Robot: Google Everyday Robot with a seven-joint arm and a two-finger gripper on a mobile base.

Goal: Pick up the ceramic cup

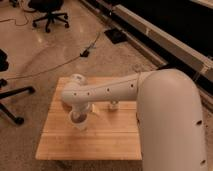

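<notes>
The ceramic cup (77, 121) is small and white and stands upright on the left half of the wooden table (90, 142). My gripper (80, 113) hangs from the white arm (107, 92), which stretches in from the right. It reaches straight down onto the cup's rim, and the wrist hides the far part of the rim. The cup's near rim, front wall and base show beneath it.
A small pale bottle (114, 105) stands just right of the cup, under the arm. Office chairs (47, 12) and a black cable (75, 57) lie on the floor behind and left of the table. A dark bench runs along the back right.
</notes>
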